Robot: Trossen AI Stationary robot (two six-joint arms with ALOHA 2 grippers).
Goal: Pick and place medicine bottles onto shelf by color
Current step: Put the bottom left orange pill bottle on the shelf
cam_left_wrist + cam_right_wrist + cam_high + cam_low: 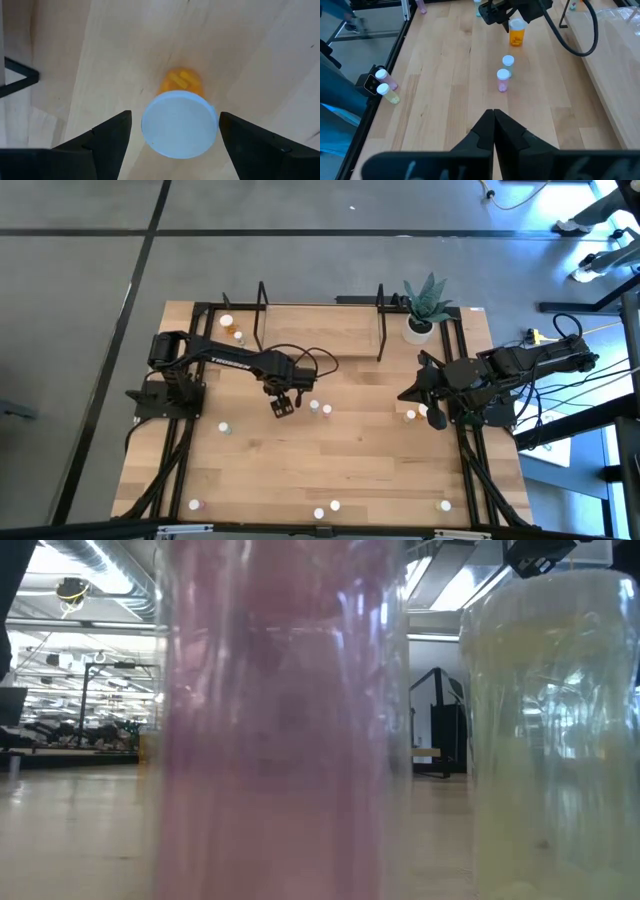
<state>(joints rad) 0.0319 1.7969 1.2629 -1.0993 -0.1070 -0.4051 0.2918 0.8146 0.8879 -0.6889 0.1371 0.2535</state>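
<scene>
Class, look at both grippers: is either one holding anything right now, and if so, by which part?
Nothing is held. The left gripper stands open around the white cap of an upright orange medicine bottle, fingers clear of it. The right gripper is shut and empty.

Overhead whole-table view, low view seemingly blocked by bottles [275, 730]

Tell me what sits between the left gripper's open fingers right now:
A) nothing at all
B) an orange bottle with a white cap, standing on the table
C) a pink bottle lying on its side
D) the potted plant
B: the left wrist view shows the orange bottle upright on the wooden table, its white cap between the spread fingers of the left gripper, a gap on each side.
</scene>
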